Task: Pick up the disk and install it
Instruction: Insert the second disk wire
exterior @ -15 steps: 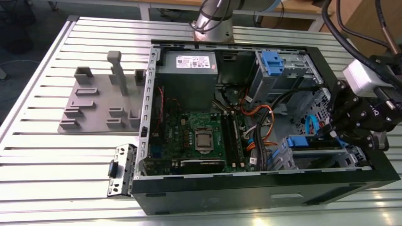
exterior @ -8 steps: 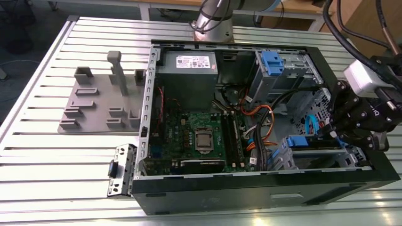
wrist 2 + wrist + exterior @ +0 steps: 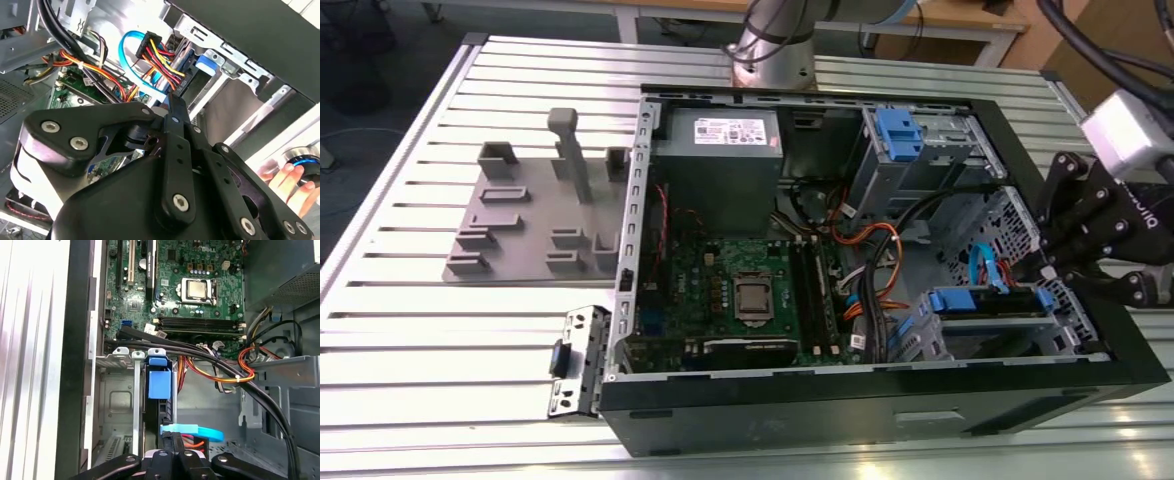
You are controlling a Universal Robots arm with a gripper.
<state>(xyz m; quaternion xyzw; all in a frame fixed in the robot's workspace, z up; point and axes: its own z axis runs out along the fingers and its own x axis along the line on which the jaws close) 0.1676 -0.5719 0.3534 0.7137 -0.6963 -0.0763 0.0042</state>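
Note:
The disk (image 3: 987,303), silver in a blue carrier bracket, sits in the lower drive bay at the open computer case's (image 3: 881,405) corner on the exterior view's right. In the first wrist view the disk (image 3: 160,385) is edge-on inside the bay, its blue tab up. My gripper (image 3: 1051,268) hovers just over the case's rim beside that bay. Its fingers look shut together with nothing between them, the tips (image 3: 172,442) close to the disk's cable end. In the second wrist view the gripper (image 3: 172,102) points at the plugs and the blue bracket (image 3: 207,61).
A grey power-supply box (image 3: 727,150), the green motherboard (image 3: 734,290) and an upper drive cage (image 3: 907,140) are inside the case. Orange and black cables (image 3: 225,372) and a blue data cable (image 3: 200,431) run close to the bay. A grey fixture plate (image 3: 534,220) lies outside. A person's hand (image 3: 290,180) rests nearby.

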